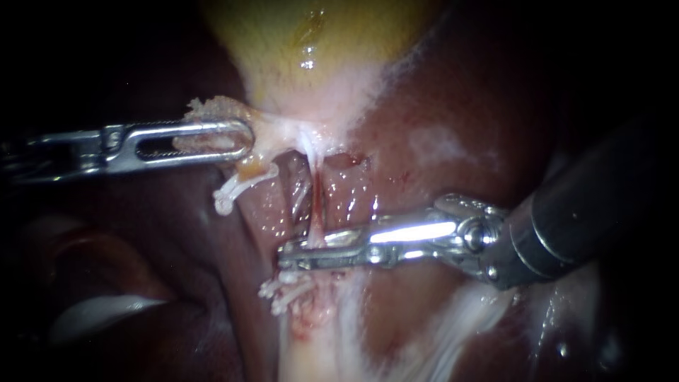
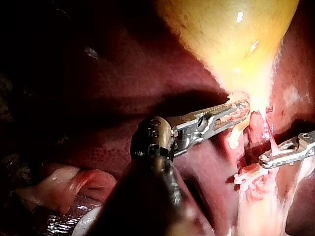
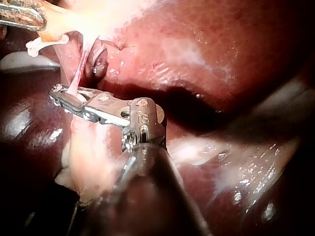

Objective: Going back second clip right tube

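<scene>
The yellow gallbladder hangs at the top of the endoscope view and narrows to a pale neck. My left instrument comes in from the left, its slotted jaws shut on a flap of neck tissue. A thin pink tube, the right tube, runs down from the neck. My right instrument reaches in from the right, and its long jaws lie nearly together across this tube. In the right wrist view the tube enters between the jaws of the right instrument. I cannot make out a clip on the right tube apart from the jaws.
Dark red liver surrounds the site. A white closed clip hangs under the left jaws, and white clips lie under the right jaws. Pale fatty tissue runs downward. The left wrist view shows the gallbladder ahead of the left instrument.
</scene>
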Robot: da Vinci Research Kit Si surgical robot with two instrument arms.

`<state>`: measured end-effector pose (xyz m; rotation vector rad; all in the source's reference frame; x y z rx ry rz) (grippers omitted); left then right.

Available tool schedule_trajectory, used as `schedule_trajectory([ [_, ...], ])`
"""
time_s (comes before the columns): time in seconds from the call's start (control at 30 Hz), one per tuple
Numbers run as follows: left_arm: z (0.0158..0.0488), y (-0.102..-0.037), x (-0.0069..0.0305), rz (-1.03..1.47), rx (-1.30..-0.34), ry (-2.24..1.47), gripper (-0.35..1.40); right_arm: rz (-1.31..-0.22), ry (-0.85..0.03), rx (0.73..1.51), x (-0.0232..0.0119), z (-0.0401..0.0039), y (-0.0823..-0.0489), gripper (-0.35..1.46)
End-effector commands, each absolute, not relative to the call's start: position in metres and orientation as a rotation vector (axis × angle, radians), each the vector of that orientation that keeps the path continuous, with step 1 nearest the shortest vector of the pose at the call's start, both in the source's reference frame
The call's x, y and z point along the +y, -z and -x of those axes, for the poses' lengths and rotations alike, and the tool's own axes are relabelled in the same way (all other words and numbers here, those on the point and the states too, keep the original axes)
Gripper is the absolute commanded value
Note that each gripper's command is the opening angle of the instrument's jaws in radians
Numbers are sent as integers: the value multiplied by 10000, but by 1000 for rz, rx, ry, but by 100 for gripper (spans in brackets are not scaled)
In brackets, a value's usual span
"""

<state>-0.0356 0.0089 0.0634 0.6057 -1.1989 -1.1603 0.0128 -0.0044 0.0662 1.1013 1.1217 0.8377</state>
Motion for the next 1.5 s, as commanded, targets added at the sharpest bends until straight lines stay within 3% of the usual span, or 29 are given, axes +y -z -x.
schedule_trajectory([
  [0.03,356,-634,89,-606,-1199,1160,-35,-1101,-837,1122,-44,-128,-662,-35],
  [0.3,357,-634,88,-605,-1199,1161,-35,-1107,-839,1120,-46,-128,-661,-31],
  [0.4,357,-634,88,-605,-1199,1161,-35,-1066,-794,1144,-47,-132,-659,22],
  [0.5,357,-634,88,-605,-1199,1161,-35,-1026,-749,1168,-46,-139,-660,42],
  [0.6,357,-634,88,-605,-1199,1161,-35,-957,-732,1186,-47,-143,-663,49],
  [1.5,357,-632,87,-604,-1199,1161,-35,-803,-604,1237,-49,-141,-683,49],
])
